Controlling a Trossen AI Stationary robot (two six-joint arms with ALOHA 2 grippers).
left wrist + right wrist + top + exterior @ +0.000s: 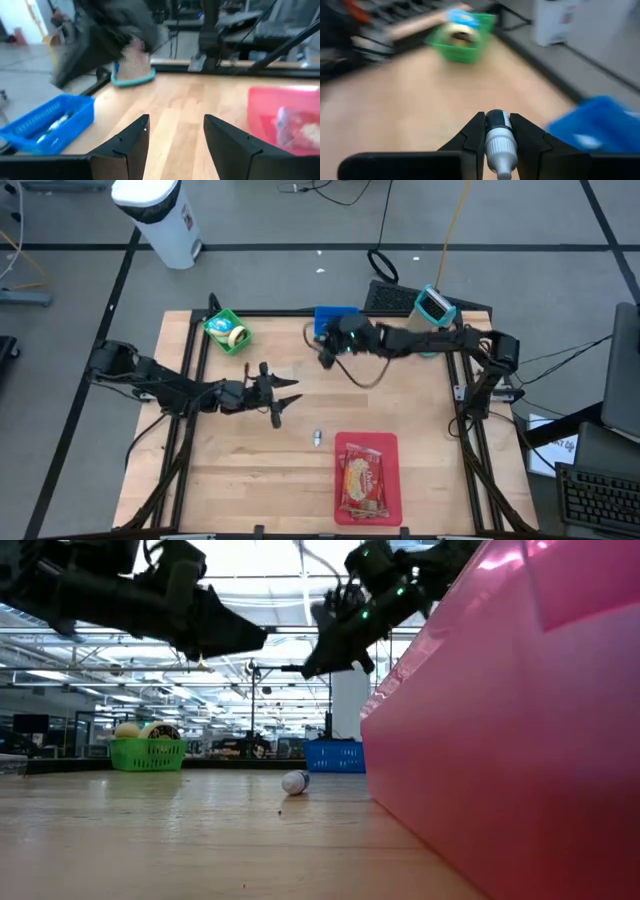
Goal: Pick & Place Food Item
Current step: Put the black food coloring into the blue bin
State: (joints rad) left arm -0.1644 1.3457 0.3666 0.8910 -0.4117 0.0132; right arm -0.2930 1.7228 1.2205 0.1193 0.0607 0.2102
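My right gripper [497, 119] is shut on a small bottle-like item [498, 136], dark at one end and ribbed grey at the other. In the high view that gripper [327, 356] hovers above the table just in front of the blue basket [335, 320]. A green basket [228, 330] holding a roll stands at the far left. My left gripper [176, 125] is open with nothing between its fingers; it points level over the table's middle left [283, 398]. A small white item [317, 438] lies on its side on the wood. My right gripper pinches the small bottle-like item between its two fingers, which press on its dark end [498, 119]. The ribbed grey part [499, 147] reaches back between the fingers toward the wrist. The item is lifted clear of the table.
A red tray [345, 495] at the near middle holds a wrapped food pack [363, 480]; in the low view its pink wall [500, 740] fills the right side. A teal object [434, 304] sits at the far right edge. Bare wood lies between the two grippers.
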